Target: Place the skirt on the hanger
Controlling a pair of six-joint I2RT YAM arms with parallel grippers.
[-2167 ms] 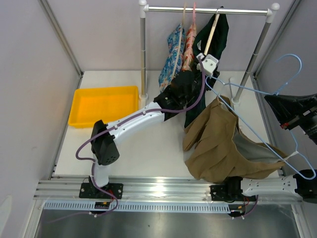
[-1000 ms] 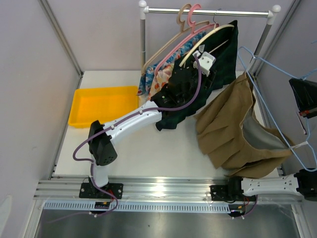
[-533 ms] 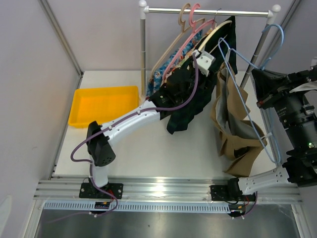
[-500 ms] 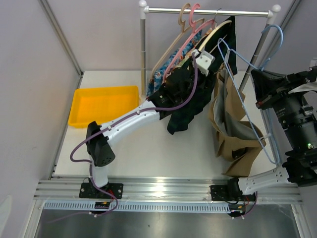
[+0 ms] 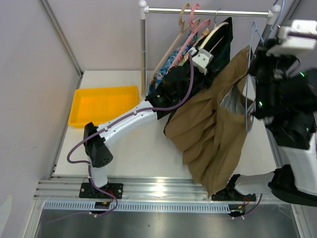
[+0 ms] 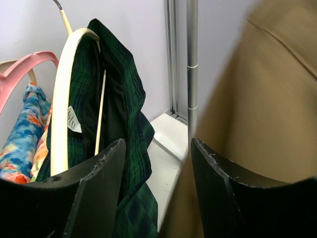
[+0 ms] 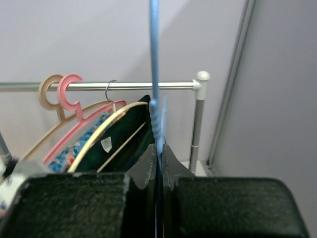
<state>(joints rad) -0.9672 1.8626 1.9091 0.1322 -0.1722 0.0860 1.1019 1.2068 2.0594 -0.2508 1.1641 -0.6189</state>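
Skirt hangs from the blue hanger beside the rail

Top view: one skirt (image 5: 210,131), one blue hanger (image 5: 246,111), three more hangers on the rail (image 5: 208,10) (tan, pink, and a cream one carrying a green garment (image 5: 218,42)), and one tray (image 5: 104,104). The skirt drapes from the wire down towards the table's near edge, between the left arm (image 5: 129,121) and the raised right arm (image 5: 285,99), which sits close to the right post. Bare table (image 5: 133,153) shows between tray and skirt. Left wrist: the left gripper (image 6: 157,144) is spread wide with nothing between its fingers; the green garment is to its left and the skirt fills the right edge. Right wrist: the right gripper (image 7: 158,151) is clamped on the upright hanger wire, just in front of the rail.
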